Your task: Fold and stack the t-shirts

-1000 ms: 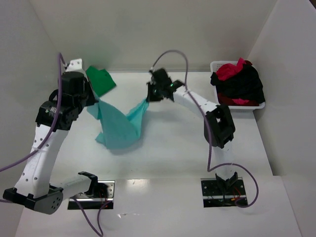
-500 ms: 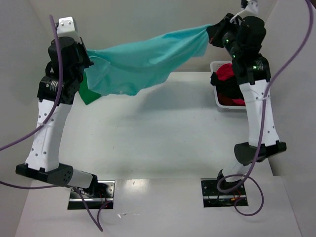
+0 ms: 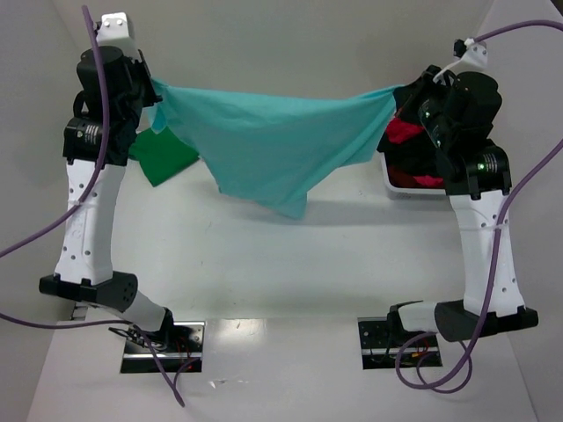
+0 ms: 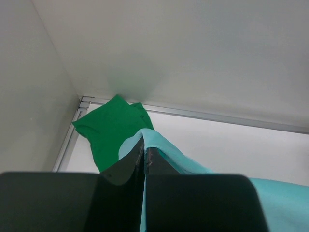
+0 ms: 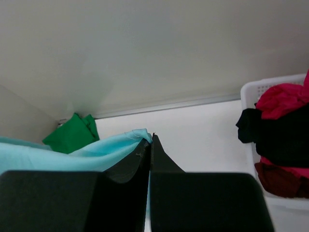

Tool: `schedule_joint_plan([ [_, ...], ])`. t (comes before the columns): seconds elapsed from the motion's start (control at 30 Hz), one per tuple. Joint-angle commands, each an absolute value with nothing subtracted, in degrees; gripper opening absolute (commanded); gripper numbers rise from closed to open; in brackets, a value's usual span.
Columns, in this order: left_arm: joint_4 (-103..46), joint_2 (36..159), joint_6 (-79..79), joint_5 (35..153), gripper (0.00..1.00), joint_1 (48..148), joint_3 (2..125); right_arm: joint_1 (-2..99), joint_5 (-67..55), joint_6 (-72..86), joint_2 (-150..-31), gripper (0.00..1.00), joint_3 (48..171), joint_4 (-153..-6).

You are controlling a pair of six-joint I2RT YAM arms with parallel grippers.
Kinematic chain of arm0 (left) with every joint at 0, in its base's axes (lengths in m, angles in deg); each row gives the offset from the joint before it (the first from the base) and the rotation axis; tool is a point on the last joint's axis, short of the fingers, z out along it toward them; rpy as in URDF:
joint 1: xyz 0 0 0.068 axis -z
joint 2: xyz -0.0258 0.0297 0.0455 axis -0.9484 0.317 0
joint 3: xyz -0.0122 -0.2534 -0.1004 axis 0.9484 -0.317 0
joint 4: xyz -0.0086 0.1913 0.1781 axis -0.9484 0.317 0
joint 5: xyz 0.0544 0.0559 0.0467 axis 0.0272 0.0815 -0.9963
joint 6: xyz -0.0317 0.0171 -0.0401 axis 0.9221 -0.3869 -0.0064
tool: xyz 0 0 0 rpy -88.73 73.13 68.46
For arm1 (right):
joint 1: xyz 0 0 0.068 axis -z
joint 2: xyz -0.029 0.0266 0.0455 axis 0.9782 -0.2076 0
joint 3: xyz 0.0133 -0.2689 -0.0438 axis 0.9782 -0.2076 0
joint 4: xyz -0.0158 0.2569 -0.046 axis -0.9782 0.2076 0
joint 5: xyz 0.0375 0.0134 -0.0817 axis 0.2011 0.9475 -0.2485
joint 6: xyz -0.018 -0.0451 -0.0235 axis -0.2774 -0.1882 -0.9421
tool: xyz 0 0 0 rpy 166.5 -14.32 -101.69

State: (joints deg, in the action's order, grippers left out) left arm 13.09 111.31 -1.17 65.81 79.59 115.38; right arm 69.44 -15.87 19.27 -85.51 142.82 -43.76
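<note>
A light teal t-shirt (image 3: pixel 273 141) hangs stretched in the air between my two raised grippers, well above the table. My left gripper (image 3: pixel 151 86) is shut on its left end; in the left wrist view the teal cloth (image 4: pixel 164 150) wraps over the closed fingertips (image 4: pixel 145 151). My right gripper (image 3: pixel 406 90) is shut on the right end, with teal cloth (image 5: pixel 72 152) at its tips (image 5: pixel 150 141). A dark green t-shirt (image 3: pixel 163 158) lies folded at the far left corner; it also shows in the left wrist view (image 4: pixel 113 130) and the right wrist view (image 5: pixel 72 133).
A white plastic basket (image 3: pixel 387 180) at the far right holds red and black shirts (image 3: pixel 406 134); it also shows in the right wrist view (image 5: pixel 251 96). White walls enclose the table at the back and both sides.
Both arms lifted the teal shirt off the table and pulled it apart. In the last half second the right gripper came toward me and the shirt spread flatter, its lower corner hanging toward the middle.
</note>
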Motion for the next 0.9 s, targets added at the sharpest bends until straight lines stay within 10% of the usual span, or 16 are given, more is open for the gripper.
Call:
schedule_joint_plan([
  [0.0, 12.3, 103.3, -2.2, 66.6, 0.0, 79.3, 113.2, 69.6, -16.6, 18.6, -79.3, 0.0, 137.6, -44.2],
  [0.53, 18.7, 80.0, 1.5, 60.1, 0.0, 79.3, 110.3, 69.6, -6.5, 25.8, -59.8, 0.0, 132.6, -31.8],
  [0.87, 20.3, 96.4, 2.0, 67.8, 0.0, 79.3, 104.4, 69.6, -4.3, 28.8, -60.9, 0.0, 113.5, -34.2],
])
